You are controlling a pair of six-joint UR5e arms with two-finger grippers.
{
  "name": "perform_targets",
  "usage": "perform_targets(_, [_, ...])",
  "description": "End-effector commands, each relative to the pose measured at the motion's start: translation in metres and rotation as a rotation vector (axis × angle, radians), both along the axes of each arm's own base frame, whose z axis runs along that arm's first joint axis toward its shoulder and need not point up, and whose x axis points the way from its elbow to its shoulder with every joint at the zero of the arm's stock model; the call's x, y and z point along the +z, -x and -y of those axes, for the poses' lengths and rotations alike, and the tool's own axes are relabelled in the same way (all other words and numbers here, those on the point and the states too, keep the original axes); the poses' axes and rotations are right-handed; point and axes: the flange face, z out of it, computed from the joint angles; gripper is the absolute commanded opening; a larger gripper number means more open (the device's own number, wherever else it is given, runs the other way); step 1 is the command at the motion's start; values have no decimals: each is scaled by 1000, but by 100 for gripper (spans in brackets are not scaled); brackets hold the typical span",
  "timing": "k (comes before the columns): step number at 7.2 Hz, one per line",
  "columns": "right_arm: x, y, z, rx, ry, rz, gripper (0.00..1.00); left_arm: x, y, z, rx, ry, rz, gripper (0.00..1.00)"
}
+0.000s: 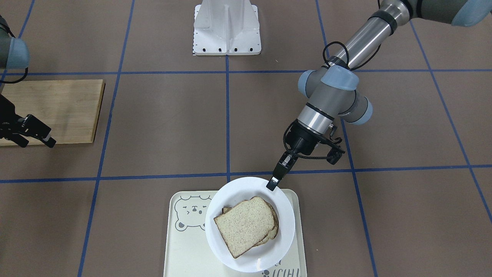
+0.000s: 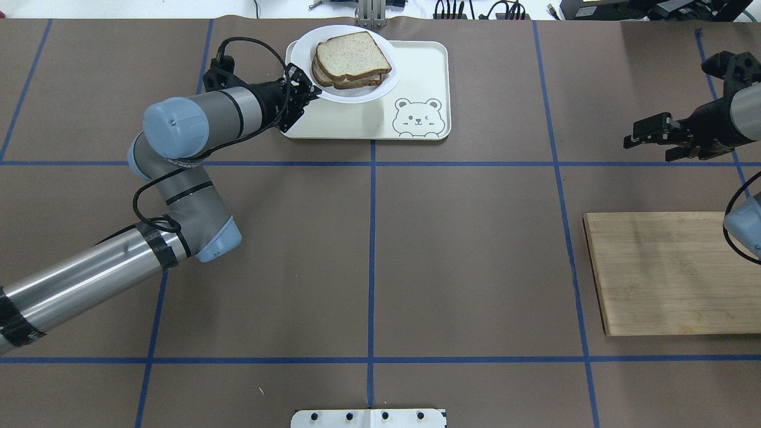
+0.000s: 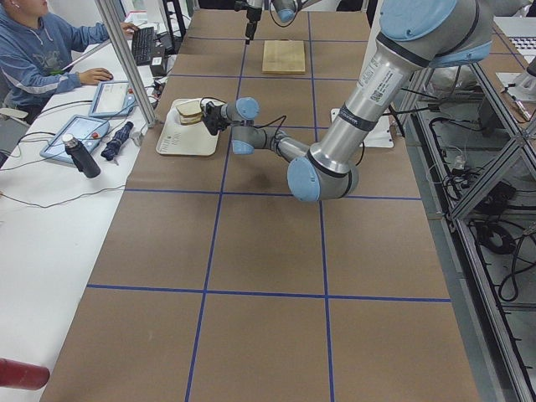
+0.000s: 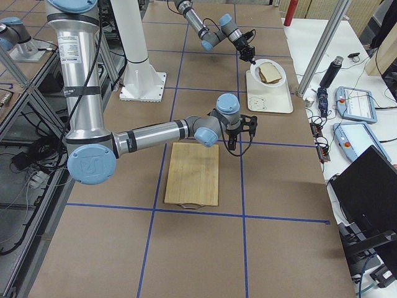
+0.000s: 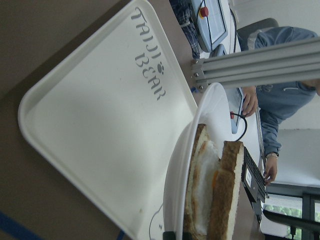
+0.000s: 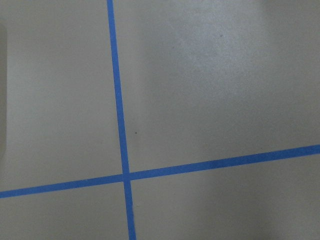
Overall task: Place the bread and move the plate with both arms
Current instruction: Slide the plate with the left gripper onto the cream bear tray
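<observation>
The white plate (image 1: pixel 286 238) is held in the air above the cream bear tray (image 1: pixel 184 246). On it the plain bread slice (image 1: pixel 246 225) tops another slice; the left wrist view shows egg white between them (image 5: pixel 202 200). My left gripper (image 1: pixel 273 181) is shut on the plate's rim at the side nearest the robot, as the overhead view (image 2: pixel 309 89) also shows. My right gripper (image 1: pixel 36 134) is open and empty, hovering over the table by the wooden board, far from the plate. The right wrist view shows only bare table.
A wooden cutting board (image 2: pixel 672 273) lies on my right side. The white fixed stand (image 1: pixel 226 27) sits at the table's middle near my base. An operator and tablets are beyond the tray's far edge (image 3: pixel 50 59). Blue tape lines grid the brown table.
</observation>
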Motion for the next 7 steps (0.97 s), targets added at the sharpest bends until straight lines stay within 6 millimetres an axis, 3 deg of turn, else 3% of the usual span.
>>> perform_targets(1, [6, -9, -4, 7, 12, 0, 100, -1, -25, 23, -8, 67, -5, 0])
perform_targets(5, [0, -12, 2, 17, 8, 2, 100, 3, -52, 3, 32, 73, 4, 0])
perform_targets(7, [1, -12, 1, 17, 12, 0, 100, 9, -57, 2, 35, 81, 14, 0])
